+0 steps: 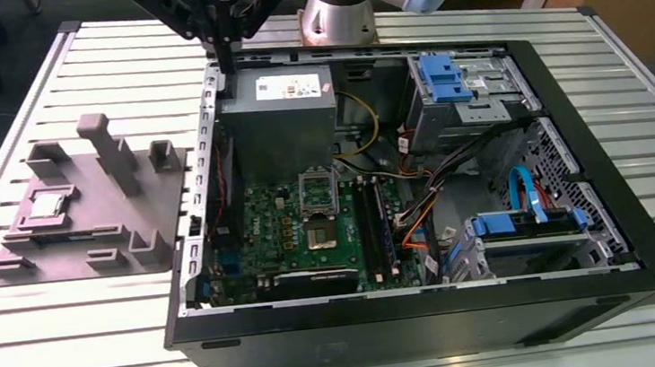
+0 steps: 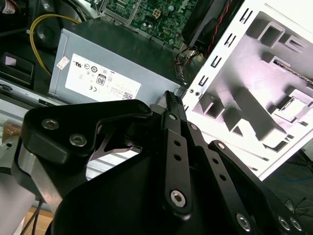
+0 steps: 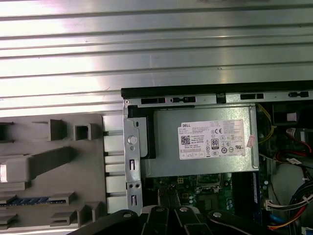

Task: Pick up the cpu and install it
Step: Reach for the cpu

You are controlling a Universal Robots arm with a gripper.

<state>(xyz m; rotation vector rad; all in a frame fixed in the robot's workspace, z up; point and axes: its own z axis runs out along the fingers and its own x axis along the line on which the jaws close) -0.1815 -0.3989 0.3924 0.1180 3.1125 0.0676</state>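
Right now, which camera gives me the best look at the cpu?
The exterior view: the cpu lies whole in its pocket on the grey fixture, unobstructed. The second wrist view catches it at a slant, in glare; the first wrist view cuts it off at the picture's edge.

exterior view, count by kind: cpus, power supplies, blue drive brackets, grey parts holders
cpu: 1
power supply: 1
blue drive brackets: 2
grey parts holder: 1
total: 5
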